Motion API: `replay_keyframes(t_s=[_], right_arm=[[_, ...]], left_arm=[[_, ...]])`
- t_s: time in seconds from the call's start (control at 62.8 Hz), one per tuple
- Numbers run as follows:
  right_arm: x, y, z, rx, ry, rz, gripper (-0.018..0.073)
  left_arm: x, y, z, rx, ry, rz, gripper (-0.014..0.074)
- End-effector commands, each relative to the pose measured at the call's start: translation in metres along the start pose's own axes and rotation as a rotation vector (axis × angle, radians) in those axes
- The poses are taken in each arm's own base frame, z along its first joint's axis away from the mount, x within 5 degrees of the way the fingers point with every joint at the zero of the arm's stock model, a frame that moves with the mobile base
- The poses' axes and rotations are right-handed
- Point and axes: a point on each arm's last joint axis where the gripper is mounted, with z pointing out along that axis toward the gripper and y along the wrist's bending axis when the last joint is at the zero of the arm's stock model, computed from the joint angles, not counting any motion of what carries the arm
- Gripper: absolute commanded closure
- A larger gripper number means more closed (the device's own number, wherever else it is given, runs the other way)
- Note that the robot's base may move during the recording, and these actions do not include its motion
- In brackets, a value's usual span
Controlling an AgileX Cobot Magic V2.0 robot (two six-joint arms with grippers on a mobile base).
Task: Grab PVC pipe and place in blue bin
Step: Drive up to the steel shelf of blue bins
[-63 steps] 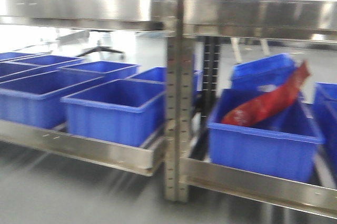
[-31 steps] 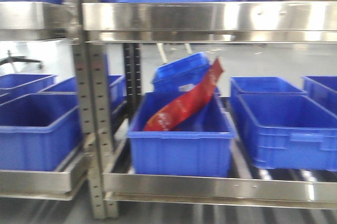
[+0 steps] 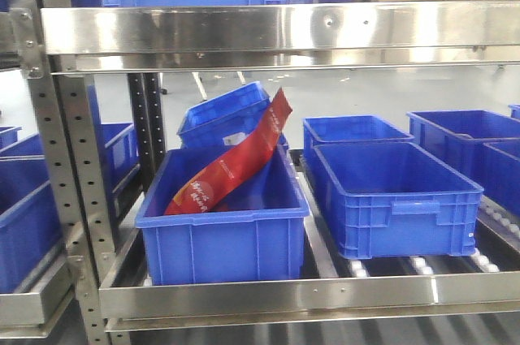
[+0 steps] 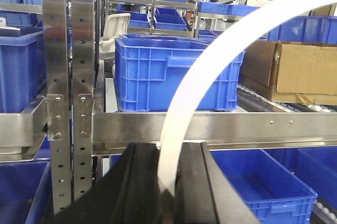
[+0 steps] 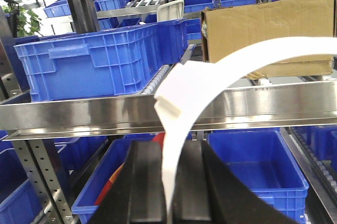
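Left fingers (image 4: 141, 182) and right fingers (image 5: 145, 182) each pinch close on the bent white PVC pipe (image 4: 192, 76), which I hold in the air before the steel shelf rail (image 3: 268, 32). Its long axis rises from each grip, then arcs rightward. I judge it could spring straight and slip free, or snag that rail short of the open blue plastic bin (image 3: 398, 227).

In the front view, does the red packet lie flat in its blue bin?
No, the red packet leans tilted in the blue bin, its upper end rising above the back rim.
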Motion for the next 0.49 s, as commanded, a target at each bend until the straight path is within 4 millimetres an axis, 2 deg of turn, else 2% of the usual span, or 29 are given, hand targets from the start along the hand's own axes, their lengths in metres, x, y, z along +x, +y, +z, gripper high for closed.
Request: replay_keyframes(t_s=[0.0,0.478], right_arm=[[-0.0005,-0.0002,0.0,0.001,-0.014,-0.016,0.0727],[-0.0005,-0.0002,0.0,0.001,-0.014,-0.016,0.0727]], left_arm=[[-0.0036,-0.0002,-0.0017,0.002,-0.032,-0.012,0.0707],[-0.0036,-0.0002,-0.0017,0.002,-0.032,-0.012,0.0707]])
